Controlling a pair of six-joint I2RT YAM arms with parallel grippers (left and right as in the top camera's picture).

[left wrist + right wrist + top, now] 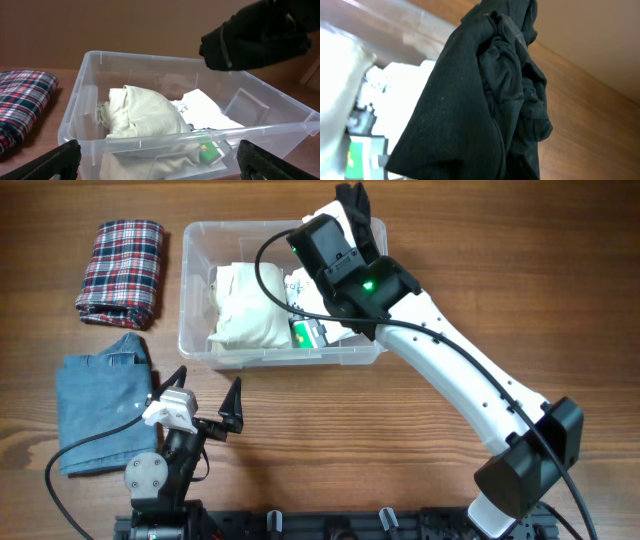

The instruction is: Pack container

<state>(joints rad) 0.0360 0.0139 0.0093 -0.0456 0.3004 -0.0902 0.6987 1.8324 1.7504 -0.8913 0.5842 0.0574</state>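
Observation from the near edge of the surface (350,440). The container (270,358) stands toward the far edge, slightly left of centre. A cream garment (248,305) fills its left half. A white printed item (205,112) and a green-marked piece (210,150) lie in the right half.

The right tool (350,225) is over the container's far-right corner, clamped on a black garment (480,100). The cloth hangs bunched and covers the fingers from the wrist view. From the left wrist view it hangs above the rim, not yet inside.

The left tool (203,395) is held raised near the near edge, fingers wide apart and empty, facing the container's front wall.

A folded plaid garment (122,270) lies at the far-left corner of the surface. A denim garment (100,405) lies by the near-left edge. Both remain outside the container, so I judge the packing roughly half done.

Step in hand, as I judge it: setting the black garment into the right half.

Recommendations:
- Shift the bundle inward from the corner so that no hanging fold catches the rim.
- Lower it until the cloth rests on the white item.
- Only then let the fingers part; a high release risks cloth draping over the wall.
- Withdraw straight up to avoid dragging fabric out.
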